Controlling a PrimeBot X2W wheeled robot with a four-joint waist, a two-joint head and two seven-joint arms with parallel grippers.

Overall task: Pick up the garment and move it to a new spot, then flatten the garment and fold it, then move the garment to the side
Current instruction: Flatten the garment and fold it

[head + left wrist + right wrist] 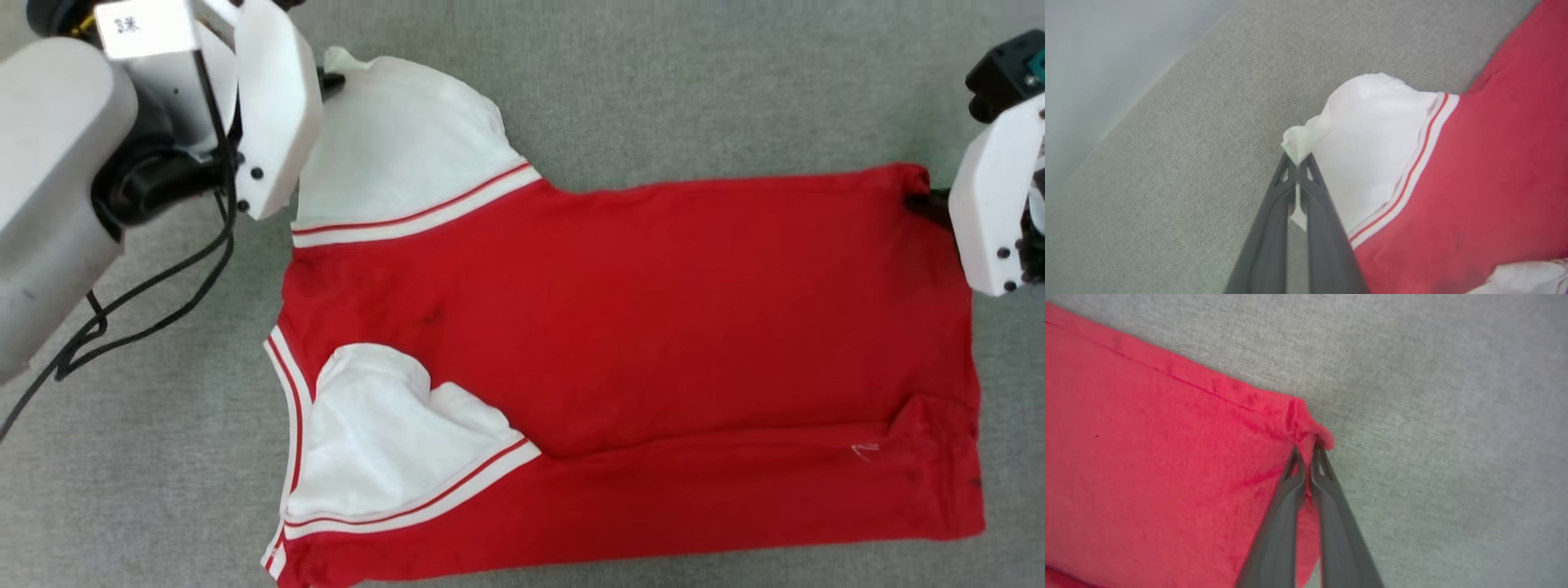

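Bottom edge crops the garment (pixel 620 327); left end effector (pixel 331 80) — partly hidden

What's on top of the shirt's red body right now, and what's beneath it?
One white sleeve lies folded onto the red body of the garment. The grey surface shows around it. What lies beneath the garment is covered, as is its underside.

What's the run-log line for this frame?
garment: on grey surface | left gripper: shut on sleeve tip | right gripper: shut on hem corner

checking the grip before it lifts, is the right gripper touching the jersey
Touching. The right wrist view shows the right gripper shut on the jersey, its red corner pinched between the fingers.
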